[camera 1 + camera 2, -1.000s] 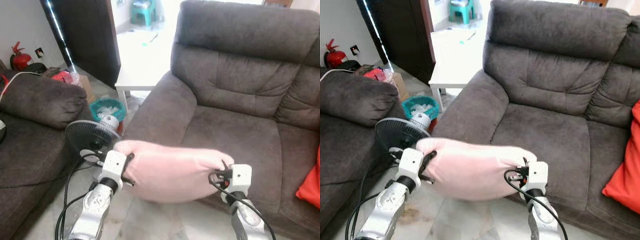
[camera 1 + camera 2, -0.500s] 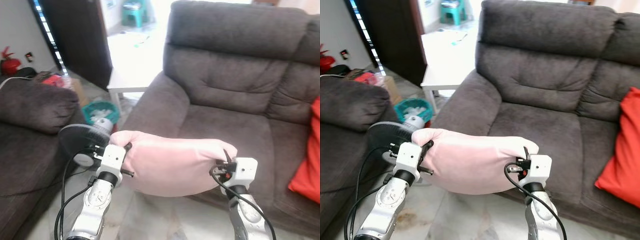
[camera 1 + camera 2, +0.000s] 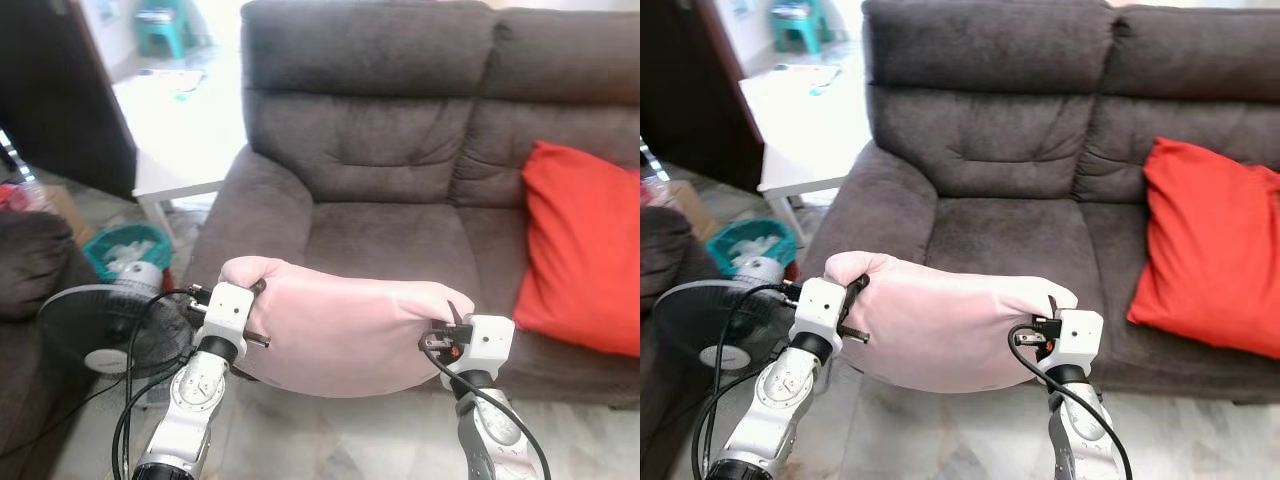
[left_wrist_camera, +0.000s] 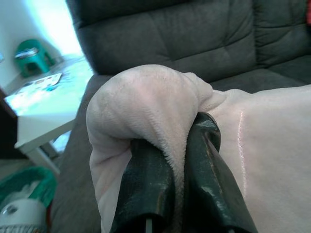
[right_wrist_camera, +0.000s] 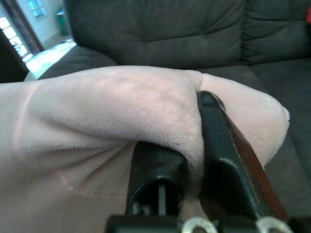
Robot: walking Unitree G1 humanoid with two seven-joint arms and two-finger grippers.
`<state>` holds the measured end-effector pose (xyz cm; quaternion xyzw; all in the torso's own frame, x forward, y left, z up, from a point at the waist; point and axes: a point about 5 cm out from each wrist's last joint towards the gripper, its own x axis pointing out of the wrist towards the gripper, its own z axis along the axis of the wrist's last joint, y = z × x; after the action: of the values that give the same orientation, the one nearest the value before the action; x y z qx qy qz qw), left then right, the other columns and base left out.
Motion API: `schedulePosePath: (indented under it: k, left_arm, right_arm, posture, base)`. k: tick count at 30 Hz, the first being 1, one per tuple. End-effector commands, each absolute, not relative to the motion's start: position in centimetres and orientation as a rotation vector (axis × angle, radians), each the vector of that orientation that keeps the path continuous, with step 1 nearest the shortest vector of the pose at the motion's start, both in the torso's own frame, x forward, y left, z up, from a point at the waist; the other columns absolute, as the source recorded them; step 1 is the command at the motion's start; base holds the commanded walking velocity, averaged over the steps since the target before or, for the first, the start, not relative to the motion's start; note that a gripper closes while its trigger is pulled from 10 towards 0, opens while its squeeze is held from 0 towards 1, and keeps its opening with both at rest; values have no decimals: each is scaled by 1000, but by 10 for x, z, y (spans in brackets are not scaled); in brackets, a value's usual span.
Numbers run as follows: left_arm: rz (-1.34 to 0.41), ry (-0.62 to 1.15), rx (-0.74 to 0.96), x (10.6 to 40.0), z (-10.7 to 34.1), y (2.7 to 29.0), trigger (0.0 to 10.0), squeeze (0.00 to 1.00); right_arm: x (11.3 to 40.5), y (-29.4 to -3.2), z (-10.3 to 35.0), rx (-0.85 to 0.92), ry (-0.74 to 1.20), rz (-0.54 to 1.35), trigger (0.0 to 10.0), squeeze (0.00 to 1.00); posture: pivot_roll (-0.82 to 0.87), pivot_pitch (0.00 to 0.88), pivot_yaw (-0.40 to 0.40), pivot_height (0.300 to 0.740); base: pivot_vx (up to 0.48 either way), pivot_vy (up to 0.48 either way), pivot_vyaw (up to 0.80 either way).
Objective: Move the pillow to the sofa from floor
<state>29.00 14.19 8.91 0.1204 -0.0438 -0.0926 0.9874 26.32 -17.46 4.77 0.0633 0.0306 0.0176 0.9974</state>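
Note:
A pale pink pillow [image 3: 340,325] hangs in the air between my two arms, in front of the dark grey sofa [image 3: 380,160] and level with the front of its seat. My left gripper [image 3: 252,300] is shut on the pillow's left end, the fabric pinched between its black fingers [image 4: 146,189]. At the other end my right gripper [image 3: 445,325] is shut on the pillow [image 5: 112,102], with a fold of cloth pressed between its fingers [image 5: 221,145]. The pillow's far side hides part of the seat edge.
A red cushion [image 3: 580,250] leans on the sofa's right seat. To the left stand a black fan [image 3: 105,325] with cables, a teal bin [image 3: 125,250], a white low table [image 3: 170,175] and another dark sofa's arm [image 3: 30,260]. Pale tiled floor [image 3: 330,440] lies below.
The camera has swung right, so the sofa's middle and the red cushion come into view and the left-hand sofa slides out. The pillow stays held between both grippers at about the same height.

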Motion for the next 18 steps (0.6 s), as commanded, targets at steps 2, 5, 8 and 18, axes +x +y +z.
schedulePosePath:
  k: [2, 5, 8, 18]
  left_arm:
    - [-132, -121, 235, 294, 96, 152, 10000, 0]
    - [-135, -120, 230, 295, 96, 151, 10000, 0]
    - [-132, -124, 220, 297, 98, 150, 10000, 0]
    - [-109, -133, 209, 293, 99, 152, 10000, 0]
  right_arm:
    - [270, -182, 68, 131, -36, 1, 10000, 0]
    - [271, -186, 70, 125, -42, -10, 10000, 0]
    - [271, -189, 73, 120, -50, -19, 10000, 0]
    - [276, -190, 75, 110, -49, -20, 10000, 0]
  posture:
    - [75, 0, 1, 740]
    - [74, 0, 4, 740]
    - [74, 0, 1, 740]
    - [96, 0, -13, 740]
  base:
    - [0, 0, -800]
    - [0, 0, -800]
    - [0, 0, -800]
    - [0, 0, -90]
